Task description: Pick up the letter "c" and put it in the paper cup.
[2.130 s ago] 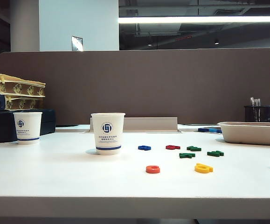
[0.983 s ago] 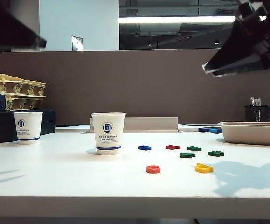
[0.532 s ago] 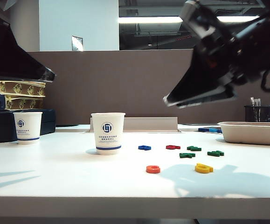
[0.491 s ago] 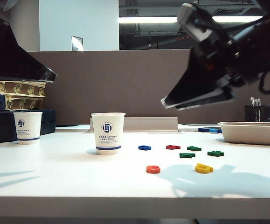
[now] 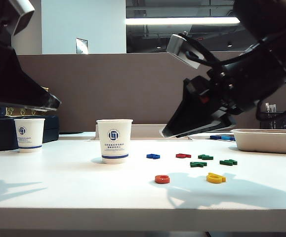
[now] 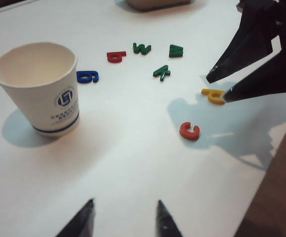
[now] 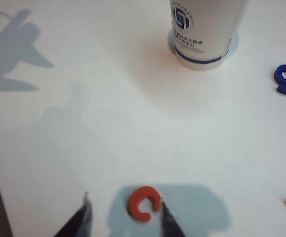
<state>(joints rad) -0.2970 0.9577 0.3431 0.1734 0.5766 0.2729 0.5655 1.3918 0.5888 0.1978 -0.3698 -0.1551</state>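
Both arms are black and bulky; the right gripper (image 5: 170, 134) has 2 tapered black fingers (image 6: 241, 47), a grey block and looping cables.

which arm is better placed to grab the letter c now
Right. The right gripper is open and hangs in the air with the letter "c" framed between its fingertips. The left gripper, also open, hovers further off, nearer the paper cup.

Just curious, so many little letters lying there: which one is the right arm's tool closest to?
The orange-red letter "c". It lies flat between the right tool's open tips, apart from the yellow letter and the others beyond.
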